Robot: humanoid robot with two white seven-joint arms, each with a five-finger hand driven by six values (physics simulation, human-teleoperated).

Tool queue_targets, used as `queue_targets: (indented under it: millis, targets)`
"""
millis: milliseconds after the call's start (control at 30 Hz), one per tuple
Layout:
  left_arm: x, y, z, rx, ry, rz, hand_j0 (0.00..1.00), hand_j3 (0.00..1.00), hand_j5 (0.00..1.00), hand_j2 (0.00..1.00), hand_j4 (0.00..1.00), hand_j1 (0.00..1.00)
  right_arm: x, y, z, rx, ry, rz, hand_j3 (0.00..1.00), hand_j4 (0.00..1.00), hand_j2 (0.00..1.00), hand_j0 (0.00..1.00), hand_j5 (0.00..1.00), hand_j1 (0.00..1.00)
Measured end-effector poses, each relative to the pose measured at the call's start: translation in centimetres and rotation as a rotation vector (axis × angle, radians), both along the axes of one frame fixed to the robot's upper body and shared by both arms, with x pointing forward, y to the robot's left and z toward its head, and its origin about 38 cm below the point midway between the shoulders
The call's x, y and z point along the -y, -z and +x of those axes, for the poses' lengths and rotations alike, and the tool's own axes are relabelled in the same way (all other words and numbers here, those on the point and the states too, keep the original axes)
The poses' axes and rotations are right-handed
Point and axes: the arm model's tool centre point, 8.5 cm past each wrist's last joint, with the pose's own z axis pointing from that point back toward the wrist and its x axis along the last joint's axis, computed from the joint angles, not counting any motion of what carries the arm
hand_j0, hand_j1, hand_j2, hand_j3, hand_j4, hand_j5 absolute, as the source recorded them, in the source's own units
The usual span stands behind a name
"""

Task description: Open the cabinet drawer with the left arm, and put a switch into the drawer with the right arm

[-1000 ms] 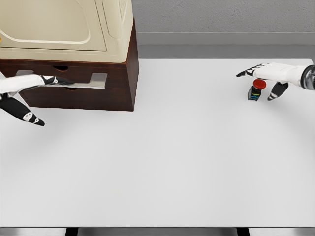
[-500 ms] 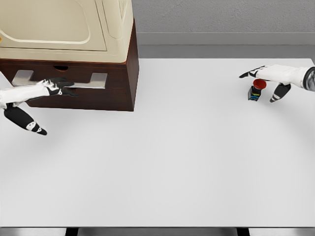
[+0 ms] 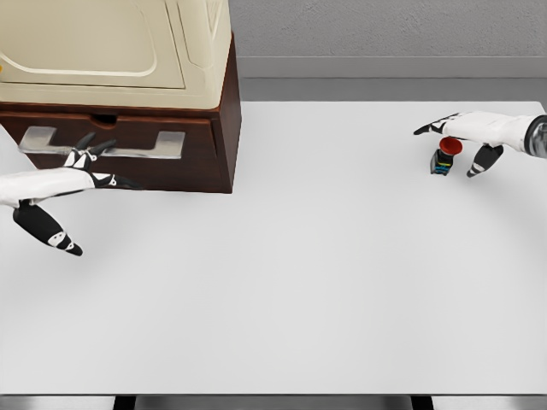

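One small switch (image 3: pixel 443 160) (red button cap, dark base) stands upright.

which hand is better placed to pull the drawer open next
Left. The left hand sits right at the drawer handle, fingers spread. The right hand is far across the table, over the switch.

One cabinet (image 3: pixel 171 166), one drawer (image 3: pixel 128 141), one switch (image 3: pixel 443 159), one table (image 3: pixel 299 282), two hands: left (image 3: pixel 73 175), right (image 3: pixel 461 137).
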Motion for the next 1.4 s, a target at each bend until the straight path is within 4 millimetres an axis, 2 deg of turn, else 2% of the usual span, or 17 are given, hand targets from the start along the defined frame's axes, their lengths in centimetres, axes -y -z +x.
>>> queue_targets:
  millis: [433,700,900,1400]
  targets:
    - [-0.8,-0.4,-1.2,-0.011,0.040,-0.005,1.00,1.00,1.00,1.00,1.00,1.00,0.2,0.1,-0.1,-0.002,0.003,-0.002,1.00,1.00,1.00,1.00,1.00,1.00]
    - [-2.1,-1.7,-2.6,-0.028,0.066,-0.040,1.00,1.00,1.00,1.00,1.00,1.00,0.5,0.4,-0.1,-0.012,0.014,-0.001,1.00,1.00,1.00,1.00,1.00,1.00]
    - [-2.8,-2.1,-3.5,-0.042,0.088,-0.056,1.00,1.00,1.00,1.00,1.00,1.00,0.3,-0.8,0.7,0.007,0.022,0.012,1.00,1.00,1.00,1.00,1.00,1.00]
    - [-4.6,-3.1,-5.8,-0.034,0.168,-0.023,1.00,1.00,1.00,1.00,1.00,1.00,-0.2,0.3,0.8,-0.021,0.023,0.014,1.00,1.00,1.00,1.00,1.00,1.00]
